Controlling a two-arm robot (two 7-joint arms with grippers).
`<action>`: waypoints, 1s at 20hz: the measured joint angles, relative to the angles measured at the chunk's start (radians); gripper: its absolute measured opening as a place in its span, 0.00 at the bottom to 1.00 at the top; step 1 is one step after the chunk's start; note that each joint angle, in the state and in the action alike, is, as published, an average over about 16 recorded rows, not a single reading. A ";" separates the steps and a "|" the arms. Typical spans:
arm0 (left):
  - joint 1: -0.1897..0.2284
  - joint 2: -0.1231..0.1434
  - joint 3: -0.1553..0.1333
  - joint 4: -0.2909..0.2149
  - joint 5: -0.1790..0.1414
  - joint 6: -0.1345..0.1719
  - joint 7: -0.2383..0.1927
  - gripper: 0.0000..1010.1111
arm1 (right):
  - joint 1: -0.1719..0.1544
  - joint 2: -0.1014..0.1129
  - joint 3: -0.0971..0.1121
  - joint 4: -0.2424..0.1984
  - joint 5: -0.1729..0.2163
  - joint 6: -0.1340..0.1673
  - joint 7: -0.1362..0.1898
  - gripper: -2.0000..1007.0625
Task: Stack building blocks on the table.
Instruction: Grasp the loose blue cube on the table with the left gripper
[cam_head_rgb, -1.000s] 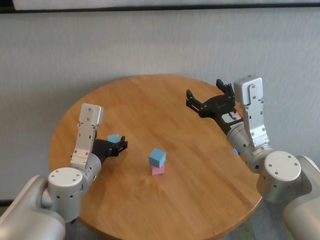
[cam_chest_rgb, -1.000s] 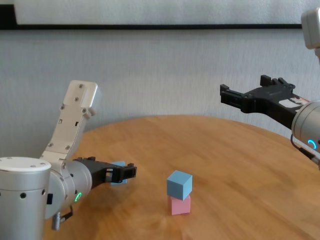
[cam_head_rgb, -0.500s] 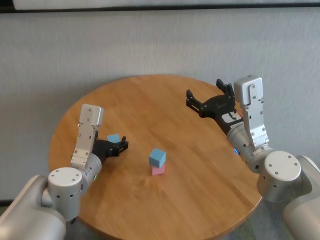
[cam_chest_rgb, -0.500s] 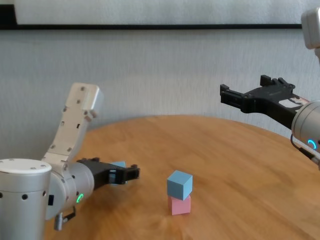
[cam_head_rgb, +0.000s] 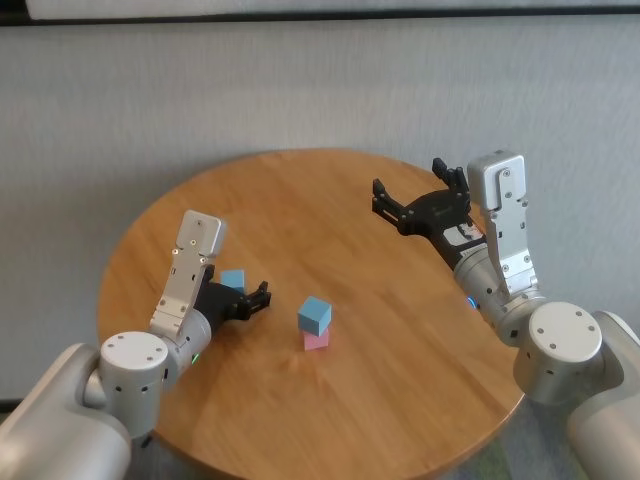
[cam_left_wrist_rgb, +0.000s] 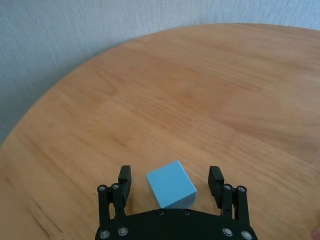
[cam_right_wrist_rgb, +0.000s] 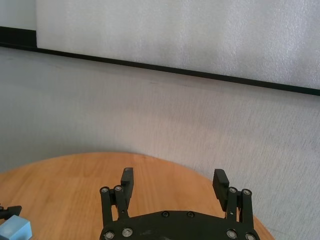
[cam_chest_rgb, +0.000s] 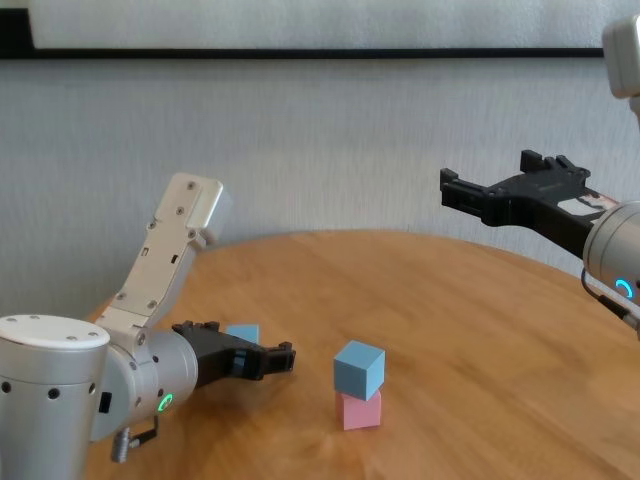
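Observation:
A light blue block (cam_head_rgb: 314, 314) sits skewed on top of a pink block (cam_head_rgb: 318, 341) near the middle of the table (cam_head_rgb: 300, 200). A second light blue block (cam_head_rgb: 232, 279) lies on the table to their left. My left gripper (cam_head_rgb: 258, 294) is low over the table beside it, pointing at that block. In the left wrist view this block (cam_left_wrist_rgb: 171, 184) shows between the open fingers (cam_left_wrist_rgb: 125, 177), with a gap on each side. My right gripper (cam_head_rgb: 405, 192) hangs open and empty, high over the table's far right.
The round table ends near my left arm, with the grey wall (cam_chest_rgb: 330, 150) close behind its far edge. Bare wood (cam_chest_rgb: 470, 330) stretches between the stack and my right arm.
My left arm has swung right, carrying its open gripper closer to the stack. The right arm and the stack have not moved.

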 joint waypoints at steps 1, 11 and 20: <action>-0.001 0.001 0.002 0.001 0.001 0.001 -0.002 0.99 | 0.000 0.000 0.000 0.000 0.000 0.000 0.000 0.99; 0.004 -0.002 -0.004 -0.006 -0.002 -0.001 0.013 0.97 | 0.000 0.000 0.000 0.000 0.000 0.000 0.000 0.99; 0.008 -0.003 -0.007 -0.010 -0.005 -0.003 0.021 0.83 | 0.000 0.000 0.000 0.000 0.000 0.000 0.000 0.99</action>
